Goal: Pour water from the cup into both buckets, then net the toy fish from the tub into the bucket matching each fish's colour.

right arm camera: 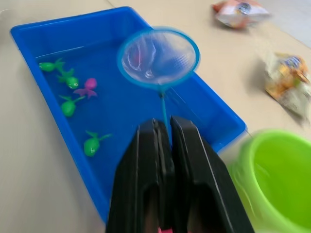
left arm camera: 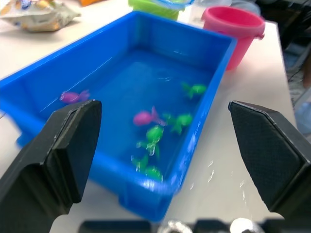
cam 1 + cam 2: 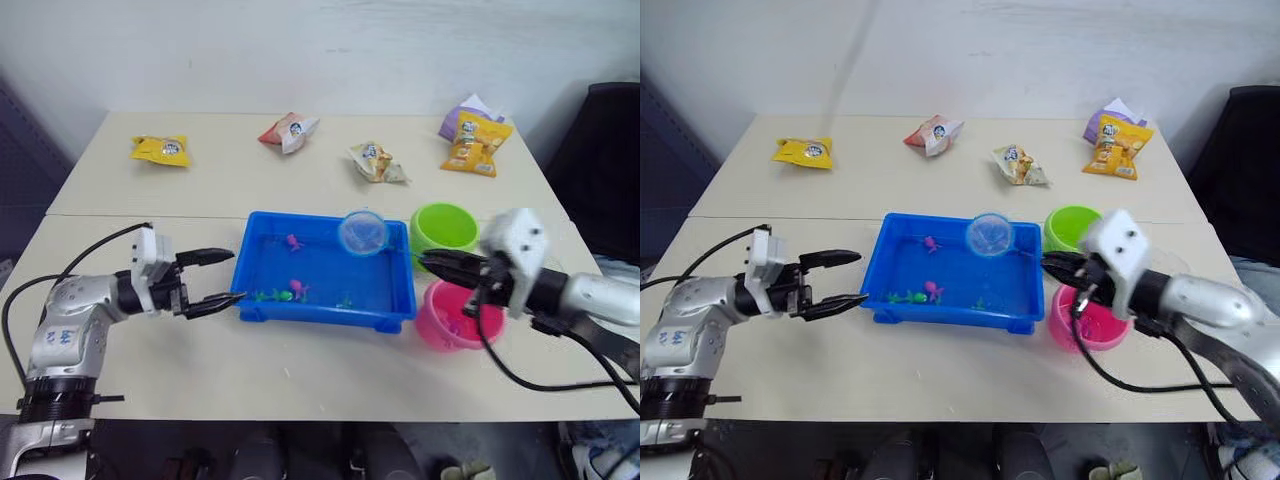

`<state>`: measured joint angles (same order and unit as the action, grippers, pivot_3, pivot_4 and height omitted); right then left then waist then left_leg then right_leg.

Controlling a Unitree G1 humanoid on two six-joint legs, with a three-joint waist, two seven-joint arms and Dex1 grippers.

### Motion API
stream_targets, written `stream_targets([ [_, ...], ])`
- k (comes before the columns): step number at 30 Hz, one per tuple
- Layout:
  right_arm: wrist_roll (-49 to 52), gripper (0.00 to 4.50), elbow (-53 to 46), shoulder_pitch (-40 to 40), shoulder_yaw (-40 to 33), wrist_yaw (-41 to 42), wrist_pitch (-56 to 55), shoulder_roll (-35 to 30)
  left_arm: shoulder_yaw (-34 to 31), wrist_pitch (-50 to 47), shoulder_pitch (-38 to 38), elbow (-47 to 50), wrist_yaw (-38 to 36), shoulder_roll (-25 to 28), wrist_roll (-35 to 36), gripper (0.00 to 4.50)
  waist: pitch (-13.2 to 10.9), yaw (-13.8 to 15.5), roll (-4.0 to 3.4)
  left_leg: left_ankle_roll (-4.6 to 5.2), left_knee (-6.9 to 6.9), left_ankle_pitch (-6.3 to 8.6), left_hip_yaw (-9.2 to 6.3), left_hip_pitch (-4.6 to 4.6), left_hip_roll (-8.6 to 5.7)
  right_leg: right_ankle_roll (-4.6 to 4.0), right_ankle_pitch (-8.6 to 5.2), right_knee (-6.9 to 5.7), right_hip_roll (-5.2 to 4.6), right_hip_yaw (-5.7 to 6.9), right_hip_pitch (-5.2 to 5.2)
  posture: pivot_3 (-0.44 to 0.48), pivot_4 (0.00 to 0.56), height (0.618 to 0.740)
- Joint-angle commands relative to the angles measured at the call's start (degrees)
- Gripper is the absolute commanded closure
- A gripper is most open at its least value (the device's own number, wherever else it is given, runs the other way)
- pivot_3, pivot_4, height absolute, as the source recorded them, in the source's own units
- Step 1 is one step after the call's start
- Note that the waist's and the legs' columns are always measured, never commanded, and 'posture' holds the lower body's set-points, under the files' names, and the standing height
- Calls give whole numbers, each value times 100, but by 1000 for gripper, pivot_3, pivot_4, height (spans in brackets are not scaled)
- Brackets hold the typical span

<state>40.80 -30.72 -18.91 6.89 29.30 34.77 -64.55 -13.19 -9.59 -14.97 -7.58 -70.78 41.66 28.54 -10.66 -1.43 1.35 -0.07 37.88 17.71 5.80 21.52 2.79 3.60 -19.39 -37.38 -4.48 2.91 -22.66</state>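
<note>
Black and wedge-shaped, your left gripper (image 3: 222, 279) hovers just off the near left corner of the tub (image 3: 262, 232), its two fingers spread wide with nothing between them. In the left wrist view the tub's near corner shows between those fingers, and the tub runs on behind the left one.

Your right gripper (image 1: 165, 145) has its fingers pressed together on the thin handle of the net (image 1: 158, 57), clamped near the handle's end. The handle runs straight out from the fingertips to a light blue round hoop with sheer, see-through mesh, and the hoop hangs above the far right part of the tub.

You can see the tub is glossy bright blue plastic, rectangular, shallow and rimmed. On its floor lie the toy fish: green ones (image 2: 154, 133) clustered toward the near wall with one pink fish (image 2: 145, 117) among them, and another pink fish (image 3: 294, 241) farther back.

Just right of the tub stands the pink bucket (image 3: 436, 322), smooth and round, directly beneath your right arm. Beyond it, touching or nearly touching the tub's far right corner, stands the lime green bucket (image 3: 444, 225), the same round shape.

Farther back on the pale matte table (image 3: 150, 350) lie crinkled snack packets (image 3: 161, 149), well apart from the tub.
</note>
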Motion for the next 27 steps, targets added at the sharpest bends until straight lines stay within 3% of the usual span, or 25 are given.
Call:
stream_targets([
  [1,-1104,4500,381,-574,722,419,-85,282,-169,174,112,144,-12,117,10,22,0,22,0,0,0,0,-3,7,-3,0,0,0,-5,4,-3,0,150,740],
  [5,-2066,4500,869,-1127,1459,1101,-312,626,-186,160,291,241,-28,206,26,22,0,-11,0,-2,3,-1,0,12,-6,2,1,4,-7,5,-4,0,150,740],
  [14,-3311,4500,1524,-1627,2107,1599,-542,1657,-169,83,496,389,5,365,28,22,0,-40,0,-3,3,-1,3,11,-3,2,1,-6,-5,6,-11,0,150,740],
  [27,-3172,4500,1685,-1633,1483,1648,255,2921,0,-173,278,447,69,443,-41,22,1,-33,1,-9,3,-4,6,12,-3,1,1,-13,-5,6,-14,0,150,740],
])
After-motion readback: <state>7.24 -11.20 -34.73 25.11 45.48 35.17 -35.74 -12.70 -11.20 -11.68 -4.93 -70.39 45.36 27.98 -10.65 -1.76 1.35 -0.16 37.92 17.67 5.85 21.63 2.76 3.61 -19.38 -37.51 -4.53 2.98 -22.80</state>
